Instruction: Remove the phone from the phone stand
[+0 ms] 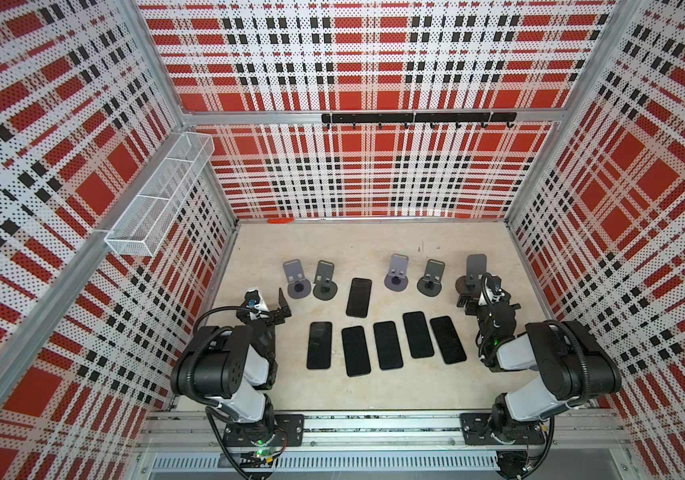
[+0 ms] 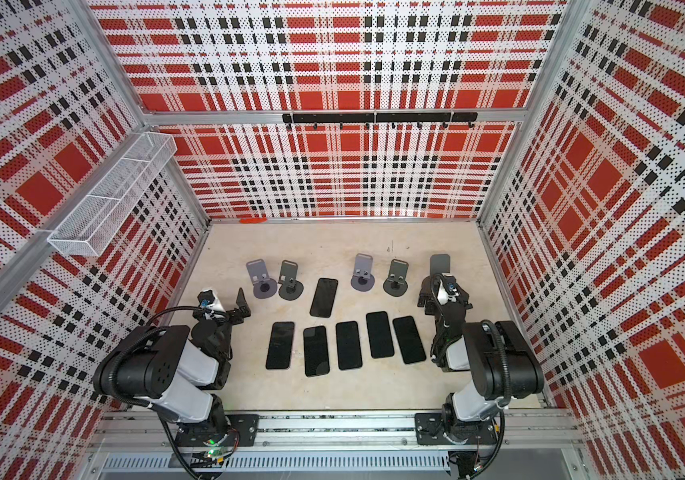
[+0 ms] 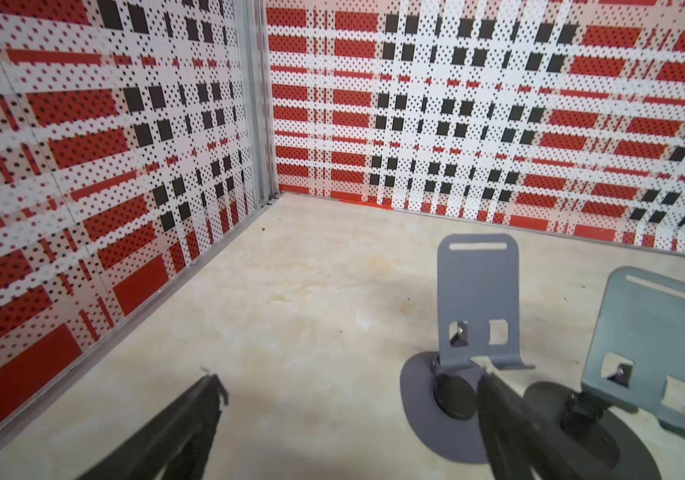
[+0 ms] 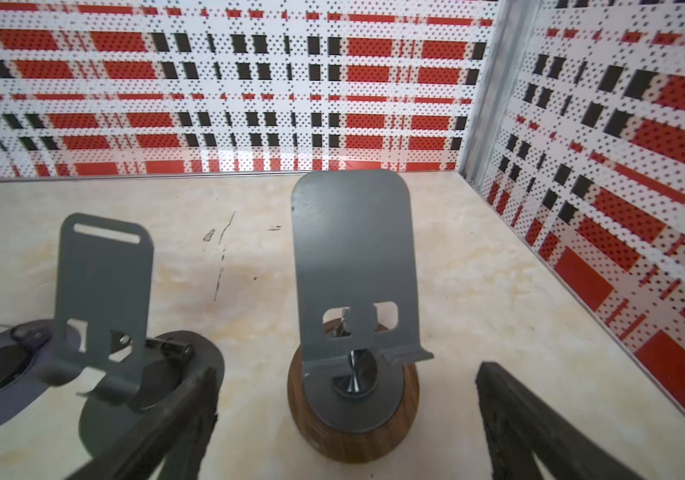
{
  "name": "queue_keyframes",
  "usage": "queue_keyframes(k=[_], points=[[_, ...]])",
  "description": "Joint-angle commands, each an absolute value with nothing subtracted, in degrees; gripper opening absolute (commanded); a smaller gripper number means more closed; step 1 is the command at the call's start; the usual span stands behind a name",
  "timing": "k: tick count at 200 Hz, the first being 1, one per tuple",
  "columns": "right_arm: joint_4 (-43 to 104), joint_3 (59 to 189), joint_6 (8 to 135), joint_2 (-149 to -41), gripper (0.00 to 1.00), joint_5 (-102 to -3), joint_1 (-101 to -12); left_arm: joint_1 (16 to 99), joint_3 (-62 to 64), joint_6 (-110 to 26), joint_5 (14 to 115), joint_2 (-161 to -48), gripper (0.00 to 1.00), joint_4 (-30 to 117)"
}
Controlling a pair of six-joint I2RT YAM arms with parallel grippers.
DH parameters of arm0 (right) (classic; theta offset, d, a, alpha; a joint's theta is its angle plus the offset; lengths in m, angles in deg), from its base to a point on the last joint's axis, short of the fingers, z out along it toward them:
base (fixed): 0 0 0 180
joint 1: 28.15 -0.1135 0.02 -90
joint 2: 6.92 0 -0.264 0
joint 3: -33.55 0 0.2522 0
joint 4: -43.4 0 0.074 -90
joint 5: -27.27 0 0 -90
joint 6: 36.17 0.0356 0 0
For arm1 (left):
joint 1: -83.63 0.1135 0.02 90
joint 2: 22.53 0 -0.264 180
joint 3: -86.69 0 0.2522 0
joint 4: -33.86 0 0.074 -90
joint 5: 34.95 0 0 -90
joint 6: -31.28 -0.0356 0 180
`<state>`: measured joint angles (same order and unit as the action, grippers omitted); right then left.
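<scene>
Several grey phone stands form a row at the back of the table, from the leftmost stand (image 1: 297, 277) (image 3: 476, 299) to the wood-based stand (image 1: 474, 270) (image 4: 353, 266) at the right. None of them holds a phone. Several black phones lie flat, one (image 1: 359, 297) (image 2: 324, 297) between the stands and the others in a row (image 1: 386, 345) nearer me. My left gripper (image 1: 280, 308) (image 2: 242, 307) (image 3: 349, 378) is open and empty, just left of the leftmost stand. My right gripper (image 1: 467, 297) (image 2: 426, 296) (image 4: 347, 370) is open and empty, in front of the wood-based stand.
Plaid perforated walls close in the table on three sides. A white wire basket (image 1: 158, 195) hangs on the left wall and a black hook rail (image 1: 417, 117) on the back wall. A small orange item (image 1: 280, 220) lies at the back edge.
</scene>
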<state>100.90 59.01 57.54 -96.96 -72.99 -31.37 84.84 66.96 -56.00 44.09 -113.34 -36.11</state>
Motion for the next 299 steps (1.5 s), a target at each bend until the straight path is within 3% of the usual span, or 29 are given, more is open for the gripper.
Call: queue_keyframes(k=[1, 13, 281, 289, 299], points=[[101.9, 61.0, 58.1, -97.2, 1.0, -79.7, -31.9, 84.4, 60.7, -56.7, 46.8, -113.0, 0.98, -32.3], [96.6, 63.2, 59.1, -96.9, 1.0, -81.3, -31.9, 84.9, 61.0, -57.1, 49.1, -112.8, 0.98, -32.5], [99.7, 62.0, 59.8, -97.0, 1.0, -83.4, -31.9, 84.8, 60.9, -56.5, 47.2, -112.8, 0.98, -32.5], [101.4, 61.1, 59.8, -96.9, 1.0, -81.2, -31.4, 84.8, 60.9, -56.5, 47.3, -112.8, 0.98, -32.5], [102.9, 60.0, 59.1, -96.7, 1.0, -69.3, -28.5, 84.7, 60.9, -56.5, 47.3, -112.7, 0.98, -32.5]])
